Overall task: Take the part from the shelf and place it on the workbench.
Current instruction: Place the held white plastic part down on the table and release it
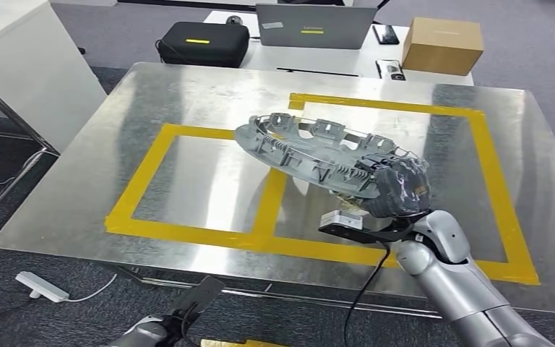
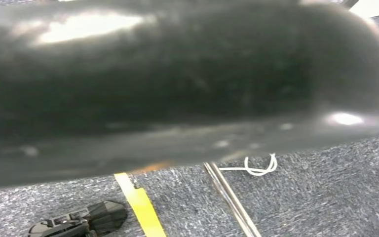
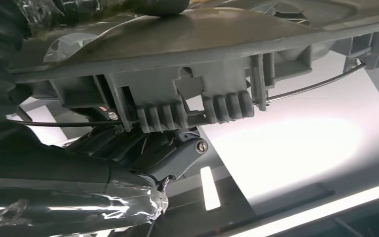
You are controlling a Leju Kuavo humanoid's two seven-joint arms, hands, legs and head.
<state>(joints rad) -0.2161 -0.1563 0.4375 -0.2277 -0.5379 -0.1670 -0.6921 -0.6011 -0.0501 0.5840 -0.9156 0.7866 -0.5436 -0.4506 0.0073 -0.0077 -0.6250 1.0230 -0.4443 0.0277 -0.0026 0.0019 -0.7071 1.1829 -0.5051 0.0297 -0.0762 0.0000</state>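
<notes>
Grey right hand (image 1: 399,189) gripping tilted part (image 1: 311,148) by its rim, arm outstretched over workbench (image 1: 188,101), left hand state unclear

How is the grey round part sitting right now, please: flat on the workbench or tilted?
Tilted. The right hand grips the part by its near rim, and its far edge slopes up over the workbench.

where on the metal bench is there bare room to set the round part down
Both yellow tape rectangles on the workbench are bare: the left one is fully open, and the right one lies under the grey part held tilted by the right hand. Crowding is beyond the far edge: black case, laptop, cardboard box.
</notes>
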